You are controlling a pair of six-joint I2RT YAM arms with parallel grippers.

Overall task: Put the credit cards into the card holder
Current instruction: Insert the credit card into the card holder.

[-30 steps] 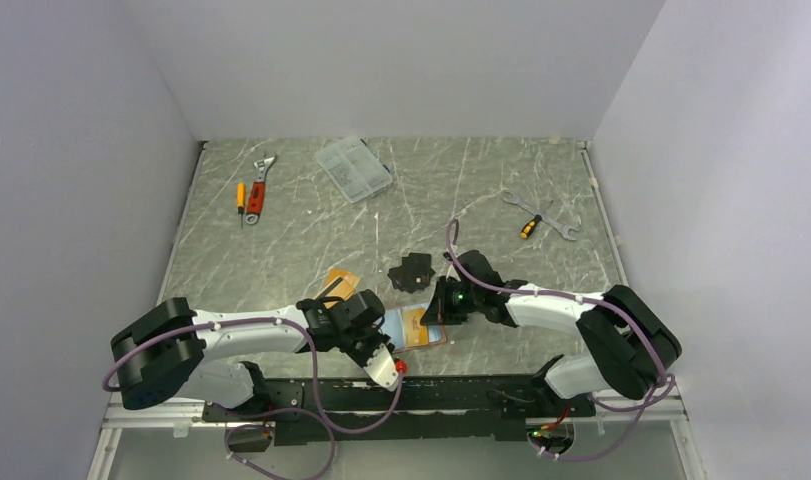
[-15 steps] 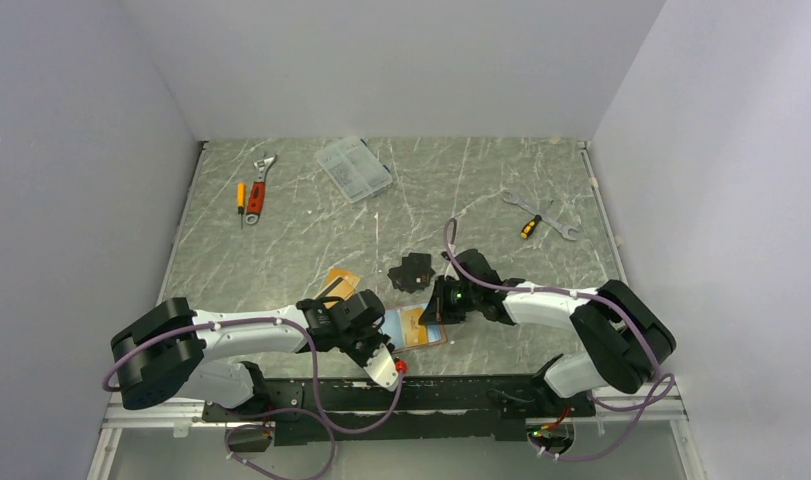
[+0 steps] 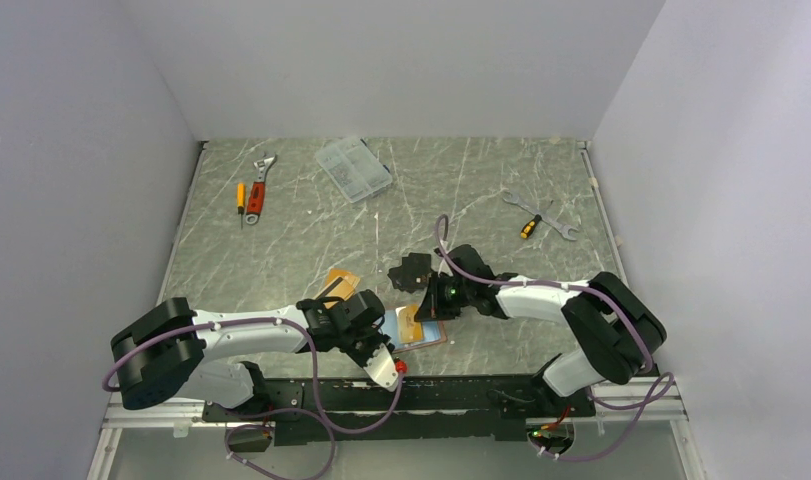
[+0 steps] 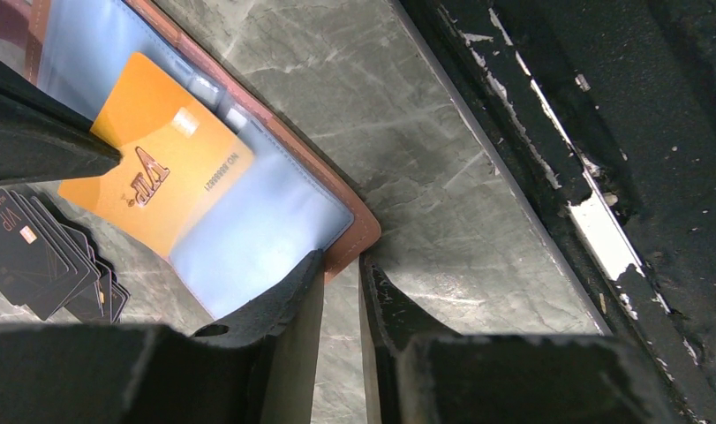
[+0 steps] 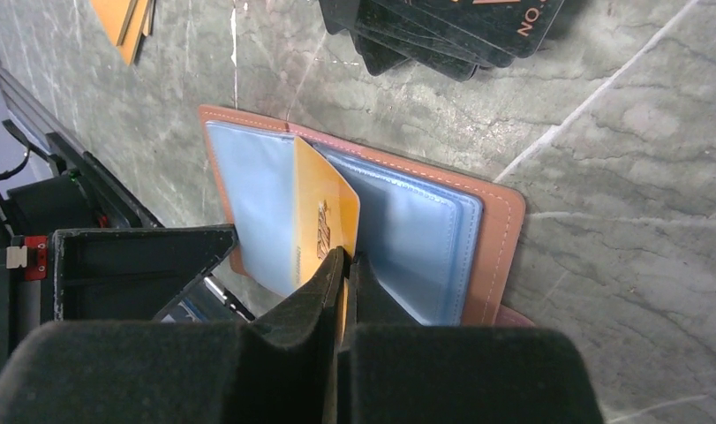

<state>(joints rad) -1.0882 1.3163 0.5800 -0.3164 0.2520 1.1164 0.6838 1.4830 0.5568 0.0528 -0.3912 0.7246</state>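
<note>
The card holder (image 3: pixel 421 338) lies open on the table near the front edge, salmon rim and pale-blue sleeves (image 5: pixel 425 238) up. An orange-gold VIP credit card (image 5: pixel 323 221) stands partly inside one sleeve, and my right gripper (image 5: pixel 345 258) is shut on its near edge. The same card (image 4: pixel 155 185) shows in the left wrist view. My left gripper (image 4: pixel 341 261) is slightly open around the card holder's corner (image 4: pixel 358 238), one finger over the blue lining, one outside. More orange-gold cards (image 3: pixel 341 280) lie on the table to the left.
A fanned pile of black VIP cards (image 3: pixel 411 270) lies just behind the card holder. Far back are a clear compartment box (image 3: pixel 353 168), a wrench and screwdriver at the left (image 3: pixel 256 192), and spanners at the right (image 3: pixel 541 218). The black base rail (image 4: pixel 548 150) runs close beside the card holder.
My right gripper has shifted a little left and away with the orange card, over the card holder. The left arm has not moved.
</note>
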